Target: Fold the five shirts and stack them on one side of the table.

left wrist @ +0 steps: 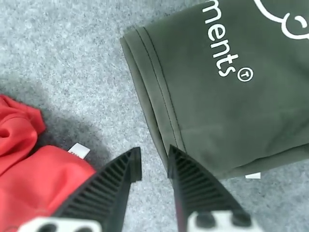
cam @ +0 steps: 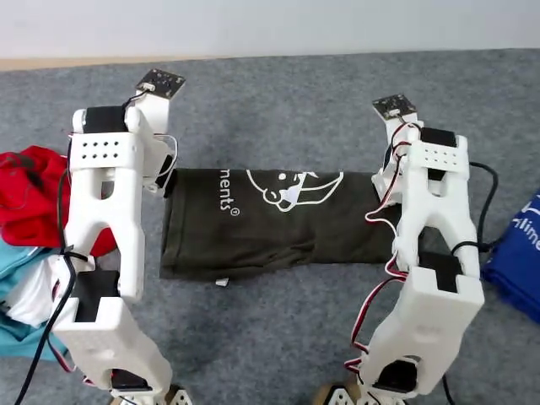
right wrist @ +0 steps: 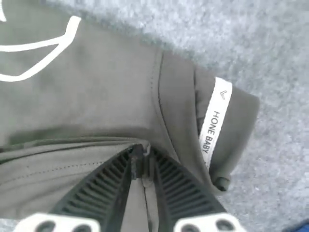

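pinching the olive shirt at 3 o'clock with my right gripper, i must clamp the parted left gripper on its hem.

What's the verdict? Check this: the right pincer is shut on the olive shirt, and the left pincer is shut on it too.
Not the left pincer: the left wrist view shows it open beside the olive shirt, gripping nothing. The right pincer is shut on it.
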Robot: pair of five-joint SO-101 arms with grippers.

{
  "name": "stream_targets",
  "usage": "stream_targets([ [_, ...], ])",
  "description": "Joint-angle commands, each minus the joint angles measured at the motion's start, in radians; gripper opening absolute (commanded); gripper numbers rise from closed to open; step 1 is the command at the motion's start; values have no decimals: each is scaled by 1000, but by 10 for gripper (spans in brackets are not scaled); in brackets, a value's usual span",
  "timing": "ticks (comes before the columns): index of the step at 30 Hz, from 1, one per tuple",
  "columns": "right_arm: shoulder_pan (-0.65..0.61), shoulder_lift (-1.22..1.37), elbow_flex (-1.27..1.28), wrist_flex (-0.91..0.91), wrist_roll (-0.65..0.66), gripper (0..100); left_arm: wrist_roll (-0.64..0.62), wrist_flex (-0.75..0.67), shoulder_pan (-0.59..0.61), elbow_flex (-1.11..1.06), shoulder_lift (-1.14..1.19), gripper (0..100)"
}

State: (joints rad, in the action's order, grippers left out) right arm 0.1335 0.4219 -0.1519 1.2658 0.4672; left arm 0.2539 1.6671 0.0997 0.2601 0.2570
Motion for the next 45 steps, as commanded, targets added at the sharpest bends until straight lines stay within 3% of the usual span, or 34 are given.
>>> stream_targets([
  [1,12,-4,-49,-2,14,10,-5,-23,-8,4,-46,97],
  [7,18,56,-54,-2,14,27,-5,-23,-6,4,-46,97],
  [13,13,21,-54,7,9,141,-5,-21,-3,4,-46,97],
  [26,4,-228,-54,77,9,145,-11,-20,-3,4,-46,97],
  [31,-65,-245,-54,245,9,132,-11,-21,-3,4,-46,97],
  [35,-143,-242,-48,344,6,3,-11,-21,-5,4,-46,97],
  [45,-334,-147,-48,357,-43,9,-11,-21,-2,4,-46,97],
])
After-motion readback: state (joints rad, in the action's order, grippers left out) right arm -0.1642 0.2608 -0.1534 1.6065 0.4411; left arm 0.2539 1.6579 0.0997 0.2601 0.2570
